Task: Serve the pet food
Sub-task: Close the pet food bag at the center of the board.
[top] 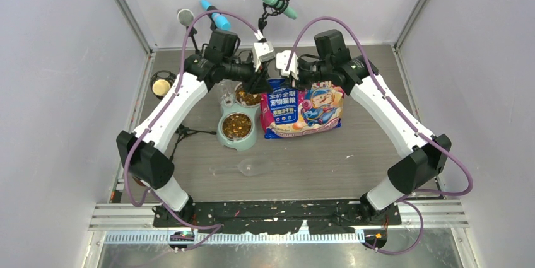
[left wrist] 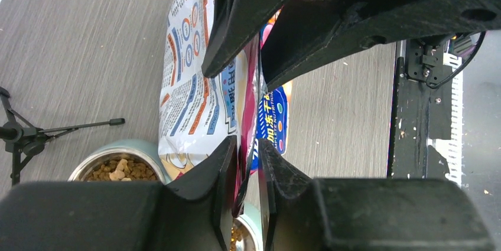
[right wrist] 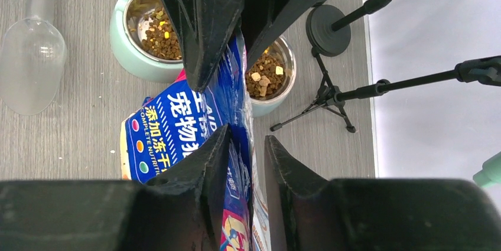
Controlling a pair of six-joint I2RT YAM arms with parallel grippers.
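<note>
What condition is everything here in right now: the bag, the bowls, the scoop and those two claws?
Bag: standing upright on the table.
Feeder: both bowls hold kibble.
Scoop: empty, lying on the table.
Left claw: pinching the bag's top edge.
Right claw: around the bag's top edge, grip unclear.

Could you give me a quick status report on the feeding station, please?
Left hand pinching top edge of the bag; right hand astride it, grip unconfirmed. Kibble in both feeder bowls. Scoop lying apart on the table, nothing blocking.
</note>
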